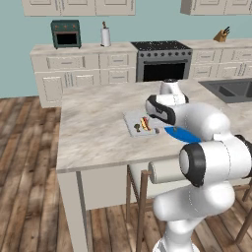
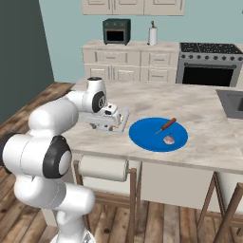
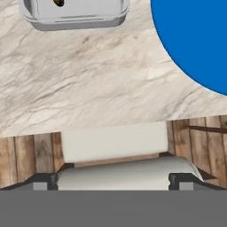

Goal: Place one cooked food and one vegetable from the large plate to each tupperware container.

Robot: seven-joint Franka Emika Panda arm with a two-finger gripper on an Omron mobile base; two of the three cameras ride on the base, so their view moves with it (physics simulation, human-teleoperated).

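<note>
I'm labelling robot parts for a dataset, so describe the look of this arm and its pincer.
The arm is built of glossy white, rounded, tube-like segments, with dark bands ringing the joints. A white hand block sits at its end over the counter. The pincer shows two small dark fingertips. No cables or markings can be made out.

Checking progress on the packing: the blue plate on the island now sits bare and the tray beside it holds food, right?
Not bare. In the right base view the large plate holds two items, a thin dark stick-like piece and a pale lump. The tray beside it does hold food.
</note>
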